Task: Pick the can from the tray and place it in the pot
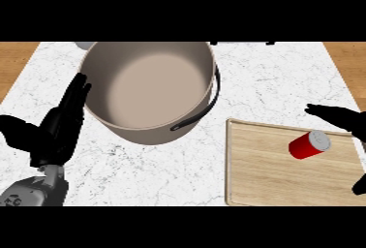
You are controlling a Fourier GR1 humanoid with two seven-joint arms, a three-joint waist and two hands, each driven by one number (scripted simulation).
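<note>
Red can (309,145) stands upright on the wooden tray (265,184); probably light, stiff, slippery. Grasp its round side. Right hand (342,117) spread apart, left hand (63,123) flat, both empty.

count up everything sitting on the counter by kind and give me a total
Pot: 1
Wooden tray: 1
Red can, standing on the tray: 1
Grey thing, cut off at the far edge: 1
Black-footed thing, cut off at the far edge: 1
Total: 5
</note>
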